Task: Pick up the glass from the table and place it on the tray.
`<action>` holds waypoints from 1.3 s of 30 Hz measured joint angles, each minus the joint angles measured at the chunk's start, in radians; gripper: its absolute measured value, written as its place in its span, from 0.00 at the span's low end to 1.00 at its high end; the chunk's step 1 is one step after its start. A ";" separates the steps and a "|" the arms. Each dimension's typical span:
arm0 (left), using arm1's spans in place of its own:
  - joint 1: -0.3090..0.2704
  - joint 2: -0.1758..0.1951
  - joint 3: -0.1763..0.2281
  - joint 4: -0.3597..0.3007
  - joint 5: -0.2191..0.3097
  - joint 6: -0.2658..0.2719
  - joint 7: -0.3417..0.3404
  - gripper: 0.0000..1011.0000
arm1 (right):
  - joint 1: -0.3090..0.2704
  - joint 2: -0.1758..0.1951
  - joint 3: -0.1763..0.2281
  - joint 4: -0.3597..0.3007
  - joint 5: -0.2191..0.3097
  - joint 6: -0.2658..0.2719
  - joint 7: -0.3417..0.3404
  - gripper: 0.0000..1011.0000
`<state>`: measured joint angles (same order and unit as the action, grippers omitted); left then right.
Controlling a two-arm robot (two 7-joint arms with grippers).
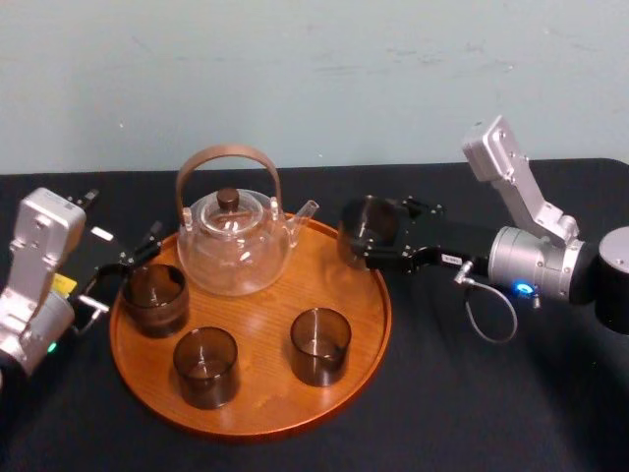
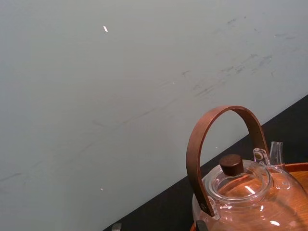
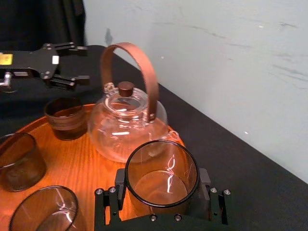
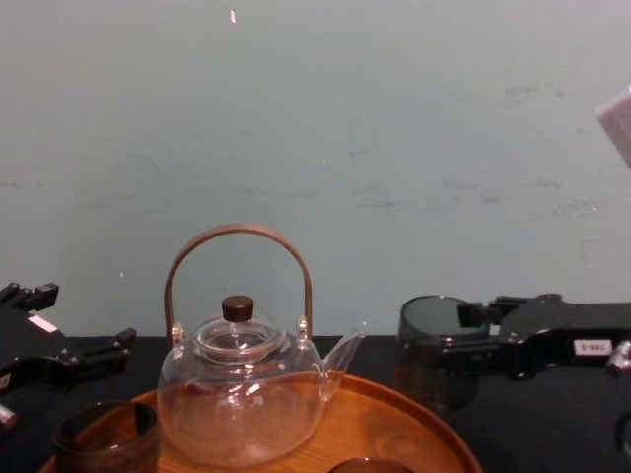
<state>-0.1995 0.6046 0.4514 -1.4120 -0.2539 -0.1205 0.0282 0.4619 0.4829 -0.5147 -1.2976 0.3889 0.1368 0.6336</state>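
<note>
My right gripper (image 1: 371, 239) is shut on a smoky glass (image 1: 365, 226), with a finger against each side of it. In the right wrist view the glass (image 3: 161, 173) sits upright between the black fingers (image 3: 119, 190). It hangs just above the right back rim of the round wooden tray (image 1: 378, 315). From the chest, the glass (image 4: 432, 345) shows to the right of the teapot's spout, clear of the black table (image 1: 472, 393). My left gripper (image 1: 123, 267) stands open by the tray's left edge, holding nothing.
A glass teapot (image 1: 234, 241) with a brown hoop handle stands at the back of the tray. Three more smoky glasses stand on the tray: left (image 1: 155, 298), front (image 1: 205, 366) and centre right (image 1: 320, 344). A pale wall rises behind the table.
</note>
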 joint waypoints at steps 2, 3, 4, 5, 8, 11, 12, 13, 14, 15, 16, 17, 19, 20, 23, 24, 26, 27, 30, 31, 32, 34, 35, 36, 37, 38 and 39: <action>0.000 0.000 0.000 0.000 0.000 0.000 0.000 0.99 | 0.004 -0.002 -0.007 0.004 0.001 -0.004 0.007 0.89; 0.000 0.000 0.000 0.000 0.000 0.000 0.000 0.99 | 0.008 -0.005 -0.014 0.009 0.002 -0.007 0.014 0.89; 0.000 0.000 0.000 0.000 0.000 0.000 0.000 0.99 | 0.008 -0.005 -0.014 0.009 0.002 -0.007 0.014 0.89; 0.000 0.000 0.000 0.000 0.000 0.000 0.000 0.99 | 0.011 -0.007 -0.019 0.013 0.003 -0.010 0.019 0.89; 0.000 0.000 0.000 0.000 0.000 0.000 0.000 0.99 | 0.018 -0.013 -0.032 0.025 0.004 -0.016 0.026 0.89; 0.000 0.000 0.000 0.000 0.000 0.000 0.000 0.99 | 0.025 -0.018 -0.042 0.035 0.004 -0.019 0.032 0.89; 0.000 0.000 0.000 0.000 0.000 0.000 0.000 0.99 | 0.026 -0.019 -0.044 0.038 0.004 -0.020 0.033 0.89; 0.000 0.000 0.000 0.000 0.000 0.000 0.000 0.99 | 0.029 -0.021 -0.049 0.043 0.005 -0.021 0.036 0.89; 0.000 0.000 0.000 0.000 0.000 0.000 0.000 0.99 | 0.030 -0.022 -0.052 0.045 0.005 -0.022 0.038 0.89; 0.000 0.000 0.000 0.000 0.000 0.000 0.000 0.99 | 0.031 -0.023 -0.055 0.047 0.006 -0.022 0.040 0.89; 0.000 0.000 0.000 0.000 0.000 0.000 0.000 0.99 | 0.031 -0.024 -0.057 0.050 0.006 -0.022 0.042 0.89; 0.000 0.000 0.000 0.000 0.000 0.000 0.000 0.99 | 0.032 -0.025 -0.059 0.052 0.006 -0.022 0.043 0.89; 0.000 0.000 0.000 0.000 0.000 0.000 0.000 0.99 | 0.034 -0.027 -0.066 0.058 0.006 -0.023 0.047 0.89; 0.000 0.000 0.000 0.000 0.000 0.000 0.000 0.99 | 0.036 -0.029 -0.070 0.063 0.006 -0.024 0.049 0.89; 0.000 0.000 0.000 0.000 0.000 0.000 0.000 0.99 | 0.040 -0.033 -0.076 0.072 0.006 -0.025 0.051 0.89; 0.000 0.000 0.000 0.000 0.000 0.000 0.000 0.99 | 0.041 -0.035 -0.078 0.076 0.006 -0.026 0.051 0.89; 0.000 0.000 0.000 0.000 0.000 0.000 0.000 0.99 | 0.047 -0.041 -0.082 0.090 0.005 -0.029 0.050 0.89; 0.000 0.000 0.000 0.000 0.000 0.000 0.000 0.99 | 0.047 -0.041 -0.082 0.090 0.005 -0.029 0.050 0.89; 0.000 0.000 0.000 0.000 0.000 0.000 0.000 0.99 | 0.052 -0.047 -0.085 0.103 0.003 -0.032 0.049 0.89; 0.000 0.000 0.000 0.000 0.000 0.000 0.000 0.99 | 0.054 -0.050 -0.086 0.109 0.002 -0.034 0.049 0.89; 0.000 0.000 0.000 0.000 0.000 0.000 0.000 0.99 | 0.056 -0.052 -0.087 0.112 0.001 -0.035 0.049 0.89; 0.000 0.000 0.000 0.000 0.000 0.000 0.000 0.99 | 0.060 -0.057 -0.089 0.123 0.000 -0.038 0.048 0.89; 0.000 0.000 0.000 0.000 0.000 0.000 0.000 0.99 | 0.061 -0.058 -0.090 0.126 -0.001 -0.038 0.048 0.89; 0.000 0.000 0.000 0.000 0.000 0.000 0.000 0.99 | 0.063 -0.061 -0.091 0.132 -0.001 -0.039 0.048 0.89; 0.000 0.000 0.000 0.000 0.000 0.000 0.000 0.99 | 0.064 -0.062 -0.091 0.135 -0.002 -0.040 0.048 0.89; 0.000 0.000 0.000 0.000 0.000 0.000 0.000 0.99 | 0.065 -0.064 -0.092 0.139 -0.003 -0.041 0.048 0.89; 0.000 0.000 0.000 0.000 0.000 0.000 0.000 0.99 | 0.066 -0.066 -0.092 0.142 -0.004 -0.042 0.047 0.89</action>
<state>-0.1995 0.6047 0.4514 -1.4120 -0.2539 -0.1205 0.0283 0.5281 0.4173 -0.6067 -1.1555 0.3851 0.0946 0.6810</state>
